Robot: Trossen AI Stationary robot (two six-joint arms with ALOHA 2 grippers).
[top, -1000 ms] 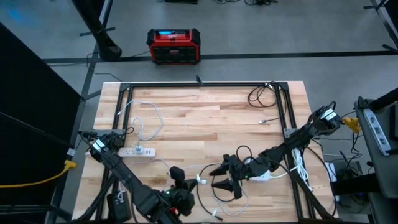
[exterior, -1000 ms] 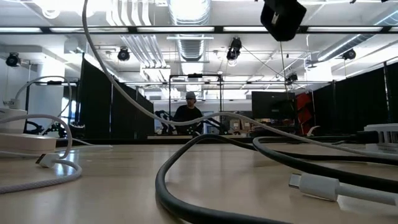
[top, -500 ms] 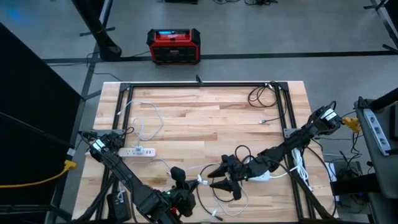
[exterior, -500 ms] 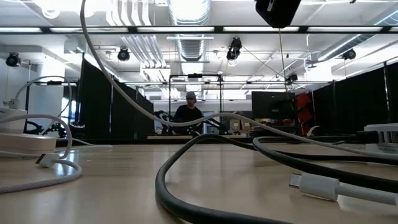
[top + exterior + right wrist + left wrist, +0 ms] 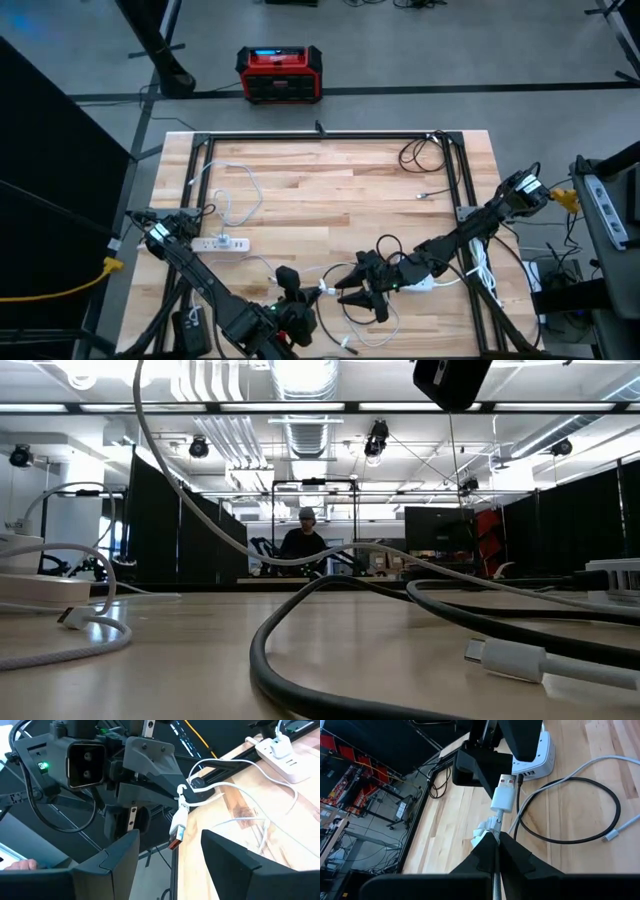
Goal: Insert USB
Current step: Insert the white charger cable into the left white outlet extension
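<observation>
- The USB plug [image 5: 503, 795] is held pinched in the closed left tool [image 5: 496, 840], near the table's [image 5: 330, 190] front edge
- The right tool [image 5: 170, 851] is partly open, empty
- The plug should be gripped squarely by the right tool

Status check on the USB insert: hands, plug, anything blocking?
Left hand shut on white USB plug. Right hand open, facing plug, nothing held. Black cable loop lies beside it on table.

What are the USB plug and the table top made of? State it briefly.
USB plug: white body, smooth and slightly glossy, likely moulded plastic; its tip is a bright, reflective shell, apparently metal.
Table top: pale boards with visible grain and plank seams, evidently wood, with a satin sheen.
</observation>
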